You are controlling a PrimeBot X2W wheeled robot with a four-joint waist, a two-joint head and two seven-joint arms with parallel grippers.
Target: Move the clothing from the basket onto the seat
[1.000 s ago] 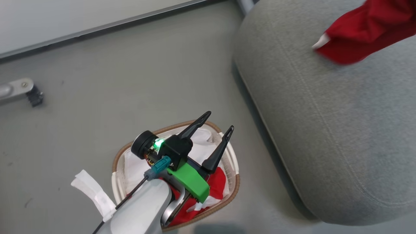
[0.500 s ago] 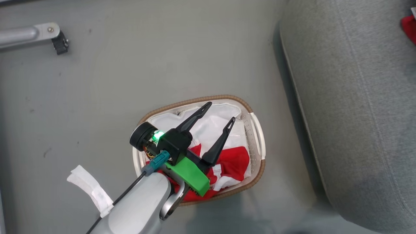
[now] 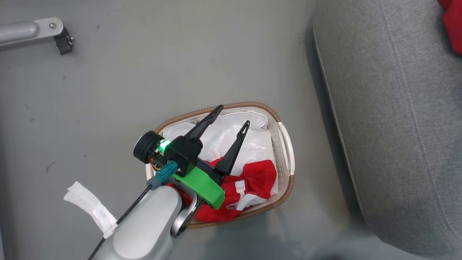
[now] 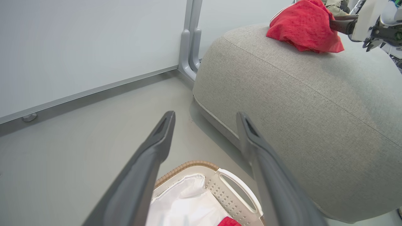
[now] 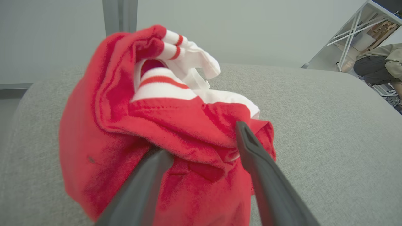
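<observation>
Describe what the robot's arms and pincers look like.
Left pincer: two long dark tapering fingers with slotted tips, black block with a green light, bright green bracket, teal connector, black cable, pale grey forearm. Right pincer: the same dark fingers.

The basket [image 3: 282, 142] is seen as white, dotted with perforations, rimmed in brown weave; its liner [image 3: 249, 139] is plain white; the clothing [image 5: 103, 131] is red, trimmed with white bands striped red; the seat [image 3: 389, 119] is grey; the floor [image 3: 162, 72] is pale grey.
</observation>
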